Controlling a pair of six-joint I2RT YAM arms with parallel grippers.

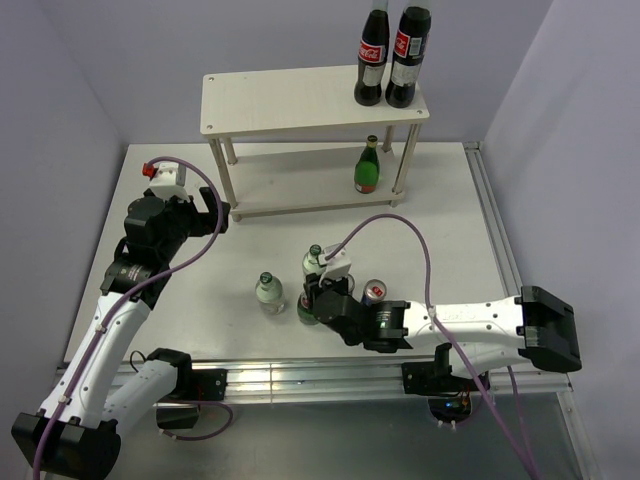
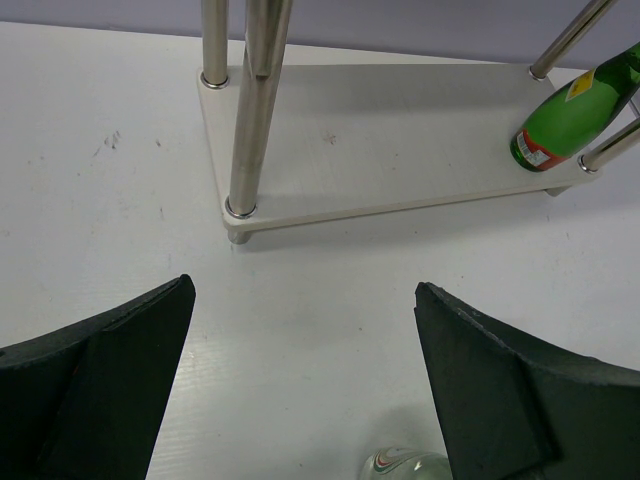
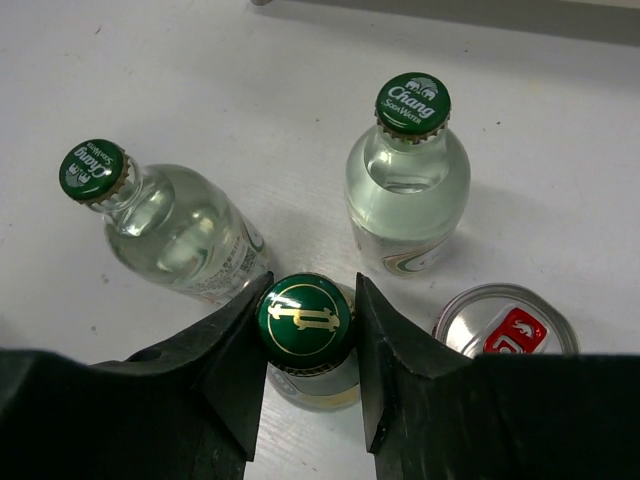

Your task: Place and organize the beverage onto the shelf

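My right gripper [image 3: 310, 290] is shut on the neck of a dark green bottle [image 3: 305, 322] that stands on the table; in the top view it is at the table's front middle [image 1: 312, 302]. Two clear green-capped bottles [image 3: 180, 225] [image 3: 408, 185] stand just beyond it. Two silver cans are at its right. A second dark green bottle [image 1: 368, 167] stands on the shelf's lower board [image 1: 300, 180] at the right. My left gripper [image 1: 212, 212] is open and empty by the shelf's left front leg [image 2: 248, 130].
Two tall cola bottles [image 1: 391, 55] stand on the right end of the shelf's top board [image 1: 290, 100]. The right arm's purple cable [image 1: 400, 225] arcs over the table. A clear bottle's shoulder [image 2: 405, 465] shows at the bottom of the left wrist view.
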